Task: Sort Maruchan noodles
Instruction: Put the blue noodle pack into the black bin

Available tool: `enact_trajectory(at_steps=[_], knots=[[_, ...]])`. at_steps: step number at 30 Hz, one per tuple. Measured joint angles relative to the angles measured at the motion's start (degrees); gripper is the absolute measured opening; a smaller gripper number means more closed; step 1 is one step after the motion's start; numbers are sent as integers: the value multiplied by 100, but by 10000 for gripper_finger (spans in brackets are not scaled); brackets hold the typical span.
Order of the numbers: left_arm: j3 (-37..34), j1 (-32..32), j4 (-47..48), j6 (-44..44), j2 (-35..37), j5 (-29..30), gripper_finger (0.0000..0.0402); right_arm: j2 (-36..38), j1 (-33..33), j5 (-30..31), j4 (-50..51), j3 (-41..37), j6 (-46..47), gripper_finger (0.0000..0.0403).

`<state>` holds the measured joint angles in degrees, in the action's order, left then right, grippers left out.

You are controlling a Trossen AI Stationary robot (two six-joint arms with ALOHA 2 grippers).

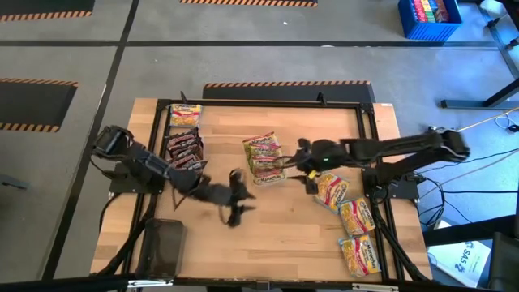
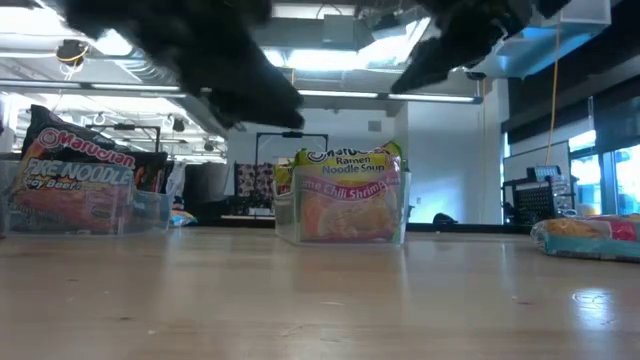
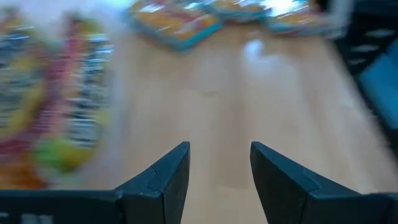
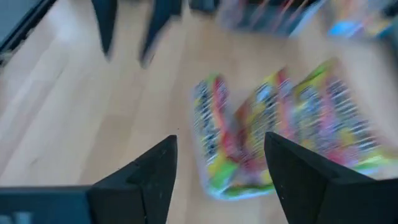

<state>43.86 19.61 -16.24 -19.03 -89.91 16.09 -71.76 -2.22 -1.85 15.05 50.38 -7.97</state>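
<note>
Yellow-green ramen packets [image 1: 263,154] stand stacked in a clear tray [image 2: 283,218] at the table's middle. Dark maroon packets [image 1: 185,150] sit in a tray [image 2: 150,212] toward the left, with one yellow packet [image 1: 185,113] behind them. Several yellow-orange packets [image 1: 355,219] lie flat in a row on the right. My left gripper [image 1: 242,197] [image 3: 219,149] hovers open over bare wood on the near side of the middle stack. My right gripper [image 1: 290,162] [image 4: 221,140] is open just right of that stack, and the yellow-green packets [image 4: 280,130] lie ahead of its fingers.
A black frame [image 1: 159,162] runs along the table's edges. A dark rectangular thing [image 1: 162,247] lies at the near left corner. Bare wood [image 1: 276,235] stretches across the near middle. A blue crate [image 1: 428,18] stands on the floor beyond the table.
</note>
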Motion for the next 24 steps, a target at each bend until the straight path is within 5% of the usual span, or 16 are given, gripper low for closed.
enact_trajectory(at_steps=[6,13,24], knots=[[1222,-1506,2562,299,303,-51,194,1031,60,662,-635,-408,-857,206],[2422,-3404,4535,473,629,-11,214,1203,770,377,-1273,-622,-1866,202],[2863,-6100,7176,71,619,49,211,840,2078,-82,-1776,-1137,-1930,202]])
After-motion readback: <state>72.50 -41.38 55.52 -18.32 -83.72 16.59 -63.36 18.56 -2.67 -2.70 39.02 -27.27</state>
